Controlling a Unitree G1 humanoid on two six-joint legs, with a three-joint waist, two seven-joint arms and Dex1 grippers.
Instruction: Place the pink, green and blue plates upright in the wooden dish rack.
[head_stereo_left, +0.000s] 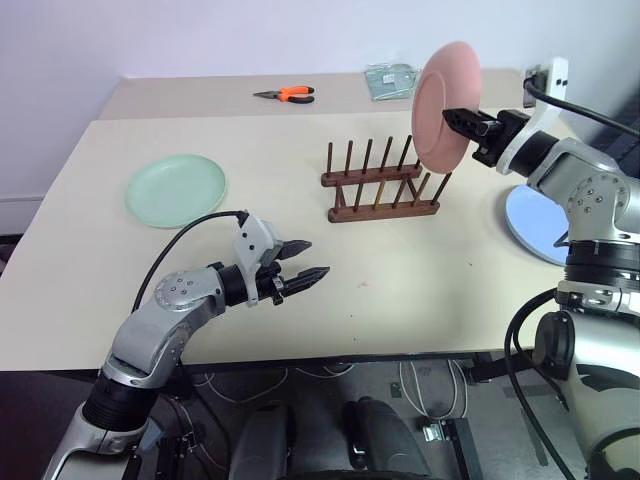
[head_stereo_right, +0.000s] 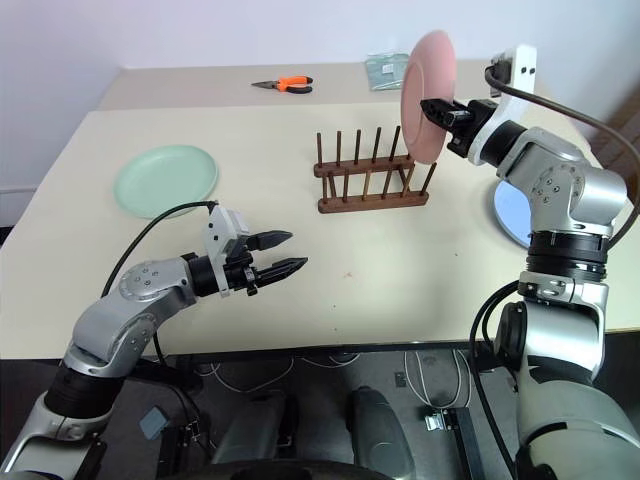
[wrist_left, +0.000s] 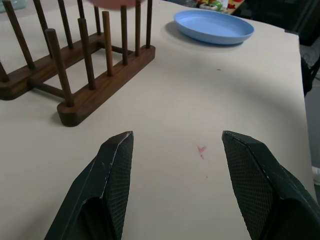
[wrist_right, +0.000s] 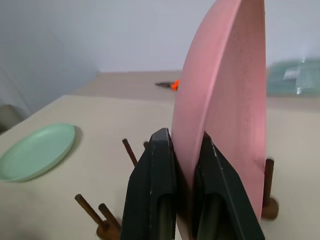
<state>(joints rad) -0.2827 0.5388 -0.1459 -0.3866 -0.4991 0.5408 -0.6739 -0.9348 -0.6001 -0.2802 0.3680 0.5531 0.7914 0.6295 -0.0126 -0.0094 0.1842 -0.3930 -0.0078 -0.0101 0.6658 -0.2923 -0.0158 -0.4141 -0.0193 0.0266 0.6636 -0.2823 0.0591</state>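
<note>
Spread left end effector (head_stereo_left: 303, 264) hovers empty; right end effector (head_stereo_left: 455, 118) grips pink plate (head_stereo_left: 440, 104) on edge, seemingly above the rack (head_stereo_left: 380, 184).

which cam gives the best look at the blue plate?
Left wrist view: the blue plate shows whole, lying flat on the table. In both eye views the right arm covers most of it, leaving a partial edge.

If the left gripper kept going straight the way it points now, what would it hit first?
Probably nothing soon: the open left gripper points over bare table, passing beside the wooden dish rack. Farther along lies the blue plate, though depth is hard to judge.
</note>
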